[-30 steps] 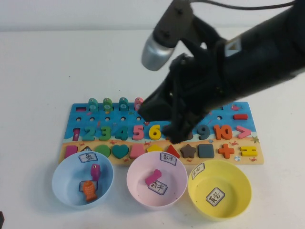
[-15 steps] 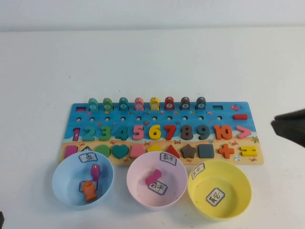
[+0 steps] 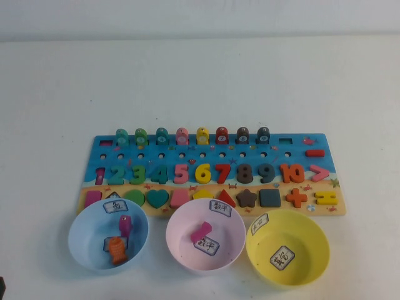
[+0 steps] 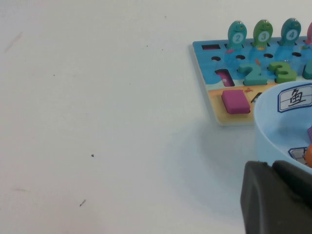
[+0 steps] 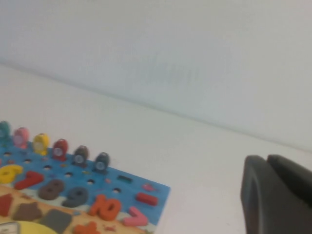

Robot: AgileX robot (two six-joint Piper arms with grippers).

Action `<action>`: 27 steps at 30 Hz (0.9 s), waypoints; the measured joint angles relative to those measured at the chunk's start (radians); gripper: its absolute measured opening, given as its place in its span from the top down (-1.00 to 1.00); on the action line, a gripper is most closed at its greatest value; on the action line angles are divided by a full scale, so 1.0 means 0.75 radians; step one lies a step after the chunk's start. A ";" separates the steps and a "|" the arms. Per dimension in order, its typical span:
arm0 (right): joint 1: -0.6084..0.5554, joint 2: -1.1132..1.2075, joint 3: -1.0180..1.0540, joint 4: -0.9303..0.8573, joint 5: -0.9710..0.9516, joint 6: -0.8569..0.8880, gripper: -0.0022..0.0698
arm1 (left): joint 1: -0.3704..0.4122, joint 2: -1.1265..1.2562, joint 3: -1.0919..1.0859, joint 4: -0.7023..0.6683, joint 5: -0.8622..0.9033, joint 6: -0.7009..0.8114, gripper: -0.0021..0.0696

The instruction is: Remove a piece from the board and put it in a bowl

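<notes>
The orange fish-like piece (image 3: 117, 249) lies inside the light blue bowl (image 3: 78, 240), next to a small purple piece (image 3: 125, 225). The bowl stands in front of the board's (image 3: 212, 152) left end. Neither arm shows in the high view. In the left wrist view my left gripper (image 4: 273, 165) is shut and empty, beside the blue bowl (image 4: 273, 131), and a sliver of the orange piece (image 4: 309, 153) shows. In the right wrist view my right gripper (image 5: 267, 158) is shut and empty, above the table beyond the board's (image 5: 158, 191) right end.
A pink bowl (image 3: 181, 250) with a magenta piece (image 3: 200, 230) and a yellow bowl (image 3: 312, 250) stand to the right of the blue one. Several fish pegs, numbers and shapes sit on the board. White table surrounds it.
The right arm, which hung over the board's middle a second ago, has drawn back to the right and left the high view. The bowls and pieces have not moved.
</notes>
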 joint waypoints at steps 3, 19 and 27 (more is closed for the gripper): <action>-0.145 -0.106 0.104 0.022 -0.029 0.020 0.99 | 0.000 0.000 0.000 0.000 0.000 0.000 0.95; -0.359 -0.230 0.291 -0.211 0.103 0.491 0.99 | 0.000 0.000 0.000 0.000 0.000 0.000 0.95; -0.427 -0.282 0.293 -0.336 0.319 0.705 0.99 | 0.000 0.000 0.000 0.000 0.000 0.000 0.95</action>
